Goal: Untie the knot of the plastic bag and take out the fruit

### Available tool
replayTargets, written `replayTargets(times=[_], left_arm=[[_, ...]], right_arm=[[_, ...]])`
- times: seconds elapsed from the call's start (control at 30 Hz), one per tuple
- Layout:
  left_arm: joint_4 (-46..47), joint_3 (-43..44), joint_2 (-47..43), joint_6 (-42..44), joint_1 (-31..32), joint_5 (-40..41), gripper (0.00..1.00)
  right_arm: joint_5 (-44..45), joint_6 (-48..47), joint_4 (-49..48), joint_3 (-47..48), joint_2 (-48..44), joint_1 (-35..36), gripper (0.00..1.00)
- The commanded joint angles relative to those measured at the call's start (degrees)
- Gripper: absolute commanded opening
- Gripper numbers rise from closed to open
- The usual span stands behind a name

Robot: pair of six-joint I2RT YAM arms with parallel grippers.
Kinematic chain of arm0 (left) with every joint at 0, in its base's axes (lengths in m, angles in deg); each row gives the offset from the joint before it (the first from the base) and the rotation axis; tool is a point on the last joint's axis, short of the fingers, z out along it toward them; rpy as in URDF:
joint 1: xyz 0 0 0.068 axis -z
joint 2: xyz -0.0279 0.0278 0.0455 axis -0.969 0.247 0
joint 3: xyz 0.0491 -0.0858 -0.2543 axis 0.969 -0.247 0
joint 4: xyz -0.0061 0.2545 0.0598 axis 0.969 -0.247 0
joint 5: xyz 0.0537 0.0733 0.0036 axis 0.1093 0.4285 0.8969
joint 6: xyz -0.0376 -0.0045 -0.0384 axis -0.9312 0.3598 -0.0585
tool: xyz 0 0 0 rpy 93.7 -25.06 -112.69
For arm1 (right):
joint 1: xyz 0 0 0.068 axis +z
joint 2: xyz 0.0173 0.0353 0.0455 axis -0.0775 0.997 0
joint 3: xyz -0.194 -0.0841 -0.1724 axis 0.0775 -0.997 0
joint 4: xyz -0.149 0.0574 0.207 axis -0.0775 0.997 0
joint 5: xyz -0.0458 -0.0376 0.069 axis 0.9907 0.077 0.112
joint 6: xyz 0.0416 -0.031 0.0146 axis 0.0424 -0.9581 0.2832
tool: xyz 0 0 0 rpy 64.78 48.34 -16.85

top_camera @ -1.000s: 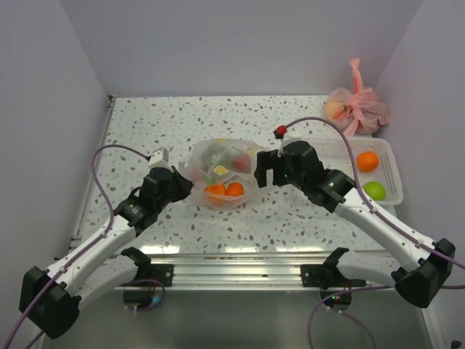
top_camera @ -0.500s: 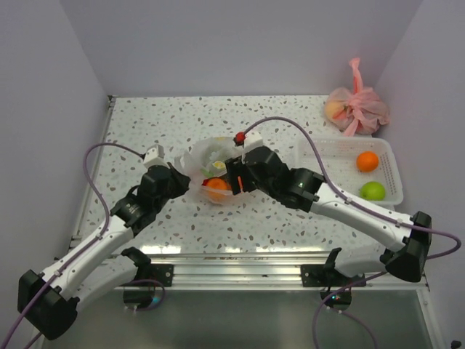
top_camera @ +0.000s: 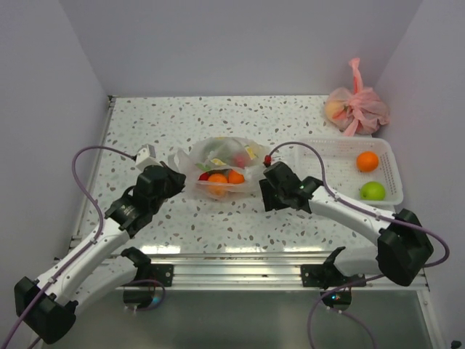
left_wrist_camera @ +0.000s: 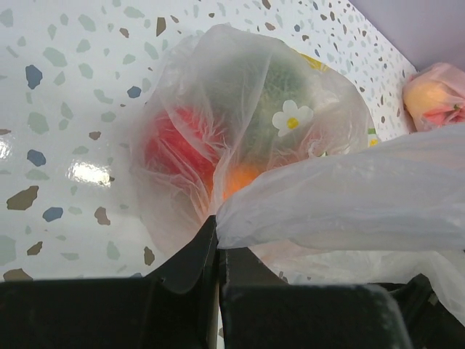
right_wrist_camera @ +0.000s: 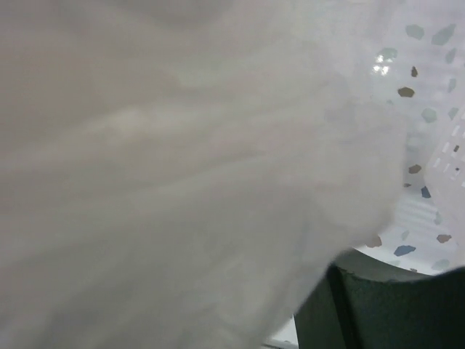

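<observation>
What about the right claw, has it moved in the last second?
Yes. The right claw swung left over the plastic bag, away from the white basket, then back toward it, ending lower in the overhead view, at the bag's right edge.

L arm stretches fwd from its base, angled in twd centre. L gripper has jaws pressed together, pinching film of the plastic bag. R arm lies low, reaching leftward, elbow bent. R gripper sits at bag's right edge, jaws apart, width of gap unreadable; only one dark finger shows in wrist cam.
</observation>
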Motion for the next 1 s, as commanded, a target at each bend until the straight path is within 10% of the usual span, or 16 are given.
replayTargets(times=[0.0,0.33,0.97], left_arm=[[-1.8,3.0,0.0,0.8,0.1,1.4,0.00],[-0.8,1.7,-0.7,0.1,0.2,-1.3,0.00],[5.5,-3.6,-1.9,-10.8,2.8,-3.0,0.00]], right_arm=[[-6.9,-1.8,-0.4,4.8,-4.4,0.9,0.56],[3.1,5.7,6.7,19.4,-12.0,6.4,0.98],[14.4,39.4,-15.9,7.1,-2.3,7.5,0.95]])
